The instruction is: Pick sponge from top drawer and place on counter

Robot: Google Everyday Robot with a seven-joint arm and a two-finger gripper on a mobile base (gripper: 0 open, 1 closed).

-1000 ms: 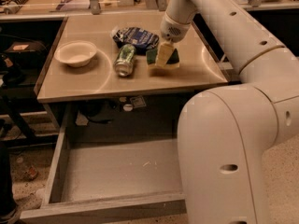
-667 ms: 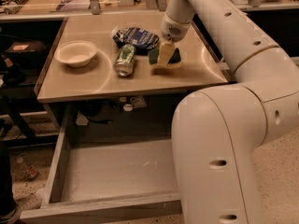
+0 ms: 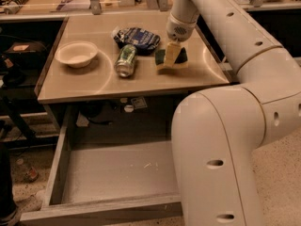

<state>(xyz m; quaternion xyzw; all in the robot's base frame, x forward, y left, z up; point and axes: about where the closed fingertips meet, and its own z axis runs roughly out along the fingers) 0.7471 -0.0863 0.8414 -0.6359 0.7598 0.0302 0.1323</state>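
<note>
the gripper [image 3: 172, 55] is down on the sponge [image 3: 182, 56] near the counter's [image 3: 94, 86] right edge; its grip cannot be told. the top drawer [image 3: 117, 173] hangs open below, over speckled floor [image 3: 282, 187].

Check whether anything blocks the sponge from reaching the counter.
Nothing visible does. The sponge appears to lie on the counter already, with the gripper right at it from above. The green can lies apart to its left and the dark bag behind it.
</note>
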